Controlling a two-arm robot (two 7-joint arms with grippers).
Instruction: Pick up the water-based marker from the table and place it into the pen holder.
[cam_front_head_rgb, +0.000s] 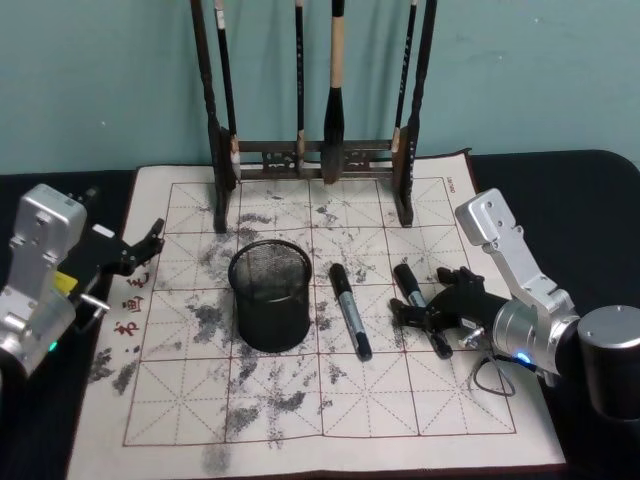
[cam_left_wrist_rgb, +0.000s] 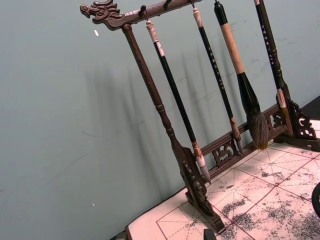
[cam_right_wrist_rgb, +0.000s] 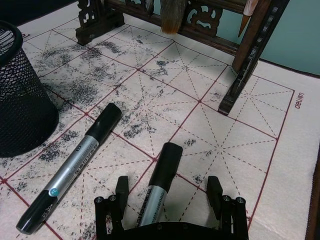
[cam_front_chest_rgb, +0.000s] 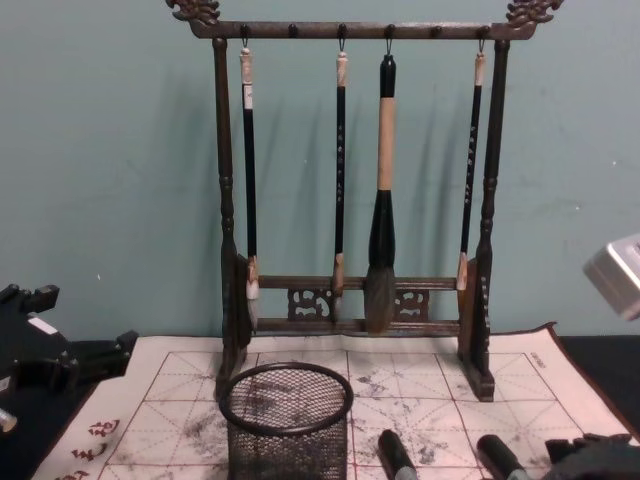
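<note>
Two black-and-silver markers lie on the cream mat (cam_front_head_rgb: 180, 400) right of the black mesh pen holder (cam_front_head_rgb: 270, 295) (cam_right_wrist_rgb: 20, 100) (cam_front_chest_rgb: 287, 420). The right marker (cam_front_head_rgb: 412, 292) (cam_right_wrist_rgb: 161, 180) (cam_front_chest_rgb: 500, 458) lies between the fingers of my right gripper (cam_front_head_rgb: 425, 305) (cam_right_wrist_rgb: 167, 192), which is open and low over it, one finger (cam_right_wrist_rgb: 121, 187) on each side, not touching. The other marker (cam_front_head_rgb: 350, 310) (cam_right_wrist_rgb: 75, 167) (cam_front_chest_rgb: 395, 455) lies free between that one and the holder. My left gripper (cam_front_head_rgb: 140, 250) is parked open at the mat's left edge.
A tall dark wooden brush rack (cam_front_head_rgb: 310, 150) (cam_front_chest_rgb: 350, 200) (cam_left_wrist_rgb: 175, 145) with several hanging brushes stands at the back of the mat. The dark table (cam_front_head_rgb: 600, 200) extends past the mat on both sides. Ink smudges cover the grid.
</note>
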